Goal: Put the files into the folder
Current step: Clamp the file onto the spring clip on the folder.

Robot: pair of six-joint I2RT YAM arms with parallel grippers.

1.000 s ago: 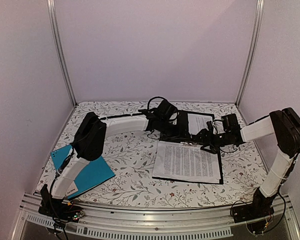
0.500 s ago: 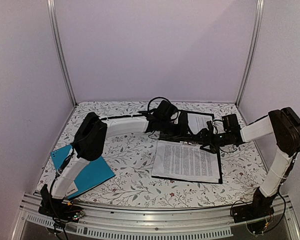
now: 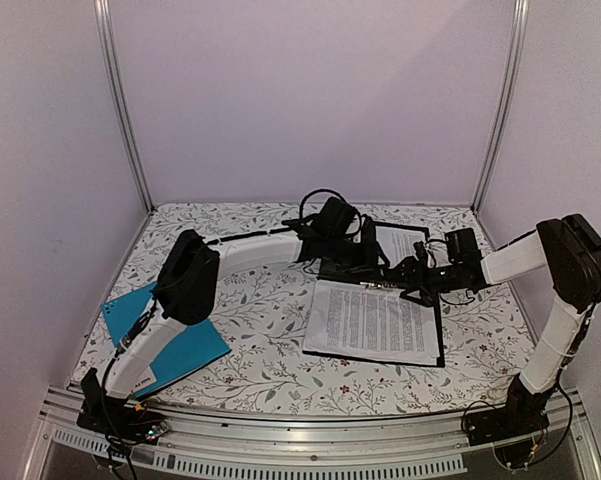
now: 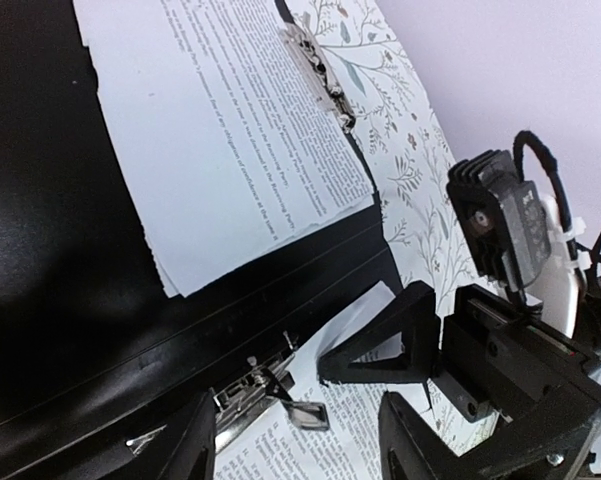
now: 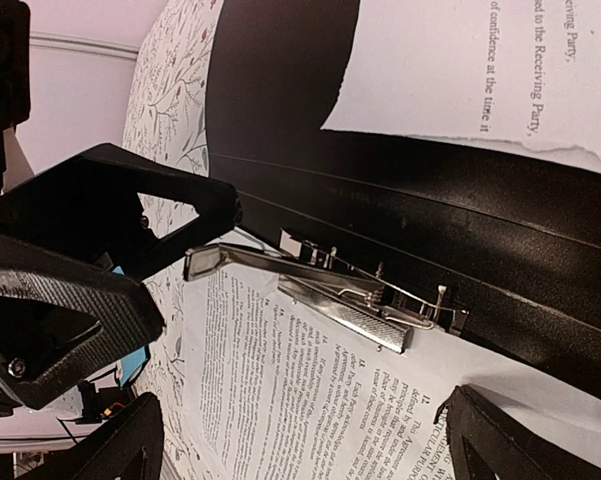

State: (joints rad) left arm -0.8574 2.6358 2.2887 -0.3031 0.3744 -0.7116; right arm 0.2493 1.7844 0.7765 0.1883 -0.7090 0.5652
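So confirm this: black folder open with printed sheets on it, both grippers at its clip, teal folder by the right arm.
Not quite: the teal folder lies by the left arm, not the right; the top view shows it. The rest holds.

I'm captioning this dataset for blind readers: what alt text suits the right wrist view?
A silver metal clip in an open black folder has its lever reaching into the open left pincer, with printed white sheets beside it. The right pincer stands wide open at the frame's bottom; another printed sheet lies on the far flap.
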